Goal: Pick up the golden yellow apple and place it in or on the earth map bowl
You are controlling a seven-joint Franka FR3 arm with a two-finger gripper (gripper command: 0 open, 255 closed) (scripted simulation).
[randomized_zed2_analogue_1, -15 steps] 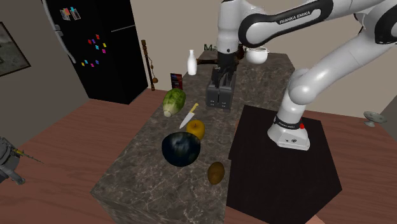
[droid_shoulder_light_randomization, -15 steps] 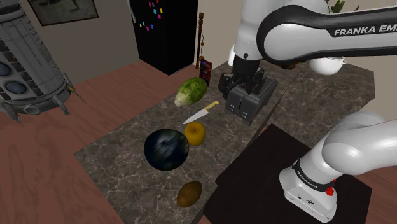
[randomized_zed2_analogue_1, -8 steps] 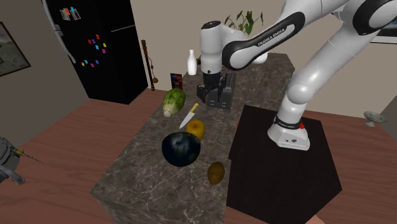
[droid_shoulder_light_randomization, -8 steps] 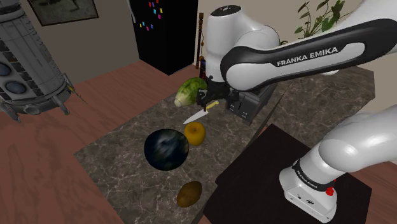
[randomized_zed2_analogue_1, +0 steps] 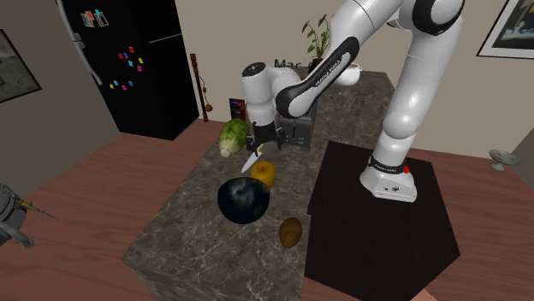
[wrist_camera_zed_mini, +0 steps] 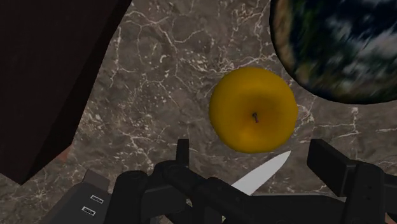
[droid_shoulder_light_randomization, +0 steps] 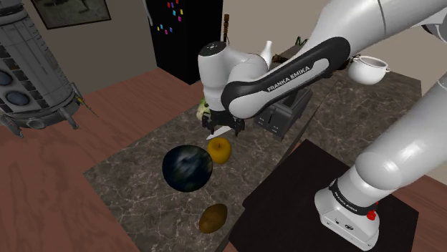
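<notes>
Apple (wrist_camera_zed_mini: 253, 118): golden yellow, stem up, resting untouched on the worktop (droid_shoulder_light_randomization: 136, 187), just beside the bowl on the shoulder view's right.
Bowl (droid_shoulder_light_randomization: 187, 168): dark sphere-like shape painted as an earth map; nearer than the apple; touching it or only very close, cannot tell.
Knife (wrist_camera_zed_mini: 262, 173): pale blade lying flat on the far side of the apple, tip close to it but aimed past it.
Pincer (wrist_camera_zed_mini: 254, 159): fingers spread wide, nothing between them but air; hovering over the knife tip, with the apple just ahead of the fingertips.
Change: a second ago parked above the toaster (droid_shoulder_light_randomization: 286, 114), far and to the shoulder view's right; since then swung leftward and lowered, ending close above the apple.
Meaning: approach nearly finished, grasp not begun, placing still entirely ahead.
Next move: probably a small shift nearer to centre the apple between the fingers, then a straight descent and a closing.
Risk: blade under the fingers could be nudged or caught; the nearby bowl leaves little room on that side.
</notes>
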